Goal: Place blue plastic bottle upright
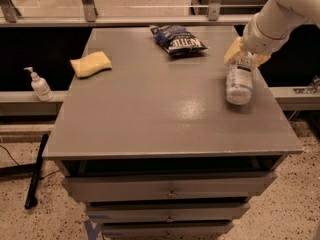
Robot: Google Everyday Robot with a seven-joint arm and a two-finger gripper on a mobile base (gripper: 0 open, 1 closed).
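Gripper (245,55) near the table's right edge clasps the tilted blue plastic bottle (239,83) by its far end. Chip bag (178,39) lies behind, sponge (90,63) far left. Grey table (150,119) over drawers (170,189); pump bottle (39,84) on a side ledge.

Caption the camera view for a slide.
End effector near the table's right edge grips the tilted blue plastic bottle.

Chip bag (177,39): white "ETTLE" lettering. Blue plastic bottle (239,81) label unreadable; pincer (245,56) clamps its upper end.
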